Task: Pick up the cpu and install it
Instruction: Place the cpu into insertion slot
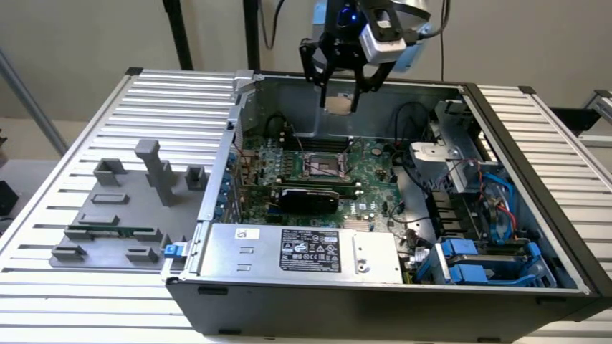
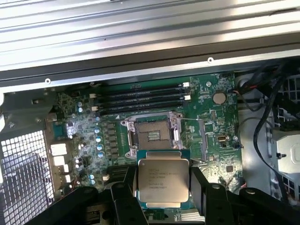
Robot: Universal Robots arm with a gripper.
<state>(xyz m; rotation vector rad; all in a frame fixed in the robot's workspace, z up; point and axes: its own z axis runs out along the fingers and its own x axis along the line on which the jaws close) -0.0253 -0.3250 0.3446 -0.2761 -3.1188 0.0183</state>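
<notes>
The cpu (image 2: 162, 180), a small square chip with a silver top and pale rim, is clamped between my black fingers (image 2: 202, 185) in the wrist view. In the exterior view my gripper (image 1: 337, 99) hangs above the open computer case (image 1: 521, 115) with the cpu (image 1: 337, 104) held at its tips. The chip is in the air, well above the motherboard (image 1: 368, 161). The bare CPU socket (image 1: 322, 166) with its metal frame lies below it, and in the wrist view that socket (image 2: 152, 135) sits just beyond the chip's edge.
A silver box with a black label (image 1: 306, 251) fills the case's near side. Black memory slots (image 2: 145, 96) lie beyond the socket. Blue drive brackets and cables (image 1: 478, 258) crowd the exterior view's right. A grey fixture with a green memory stick (image 1: 115, 231) rests on the slatted table at the left.
</notes>
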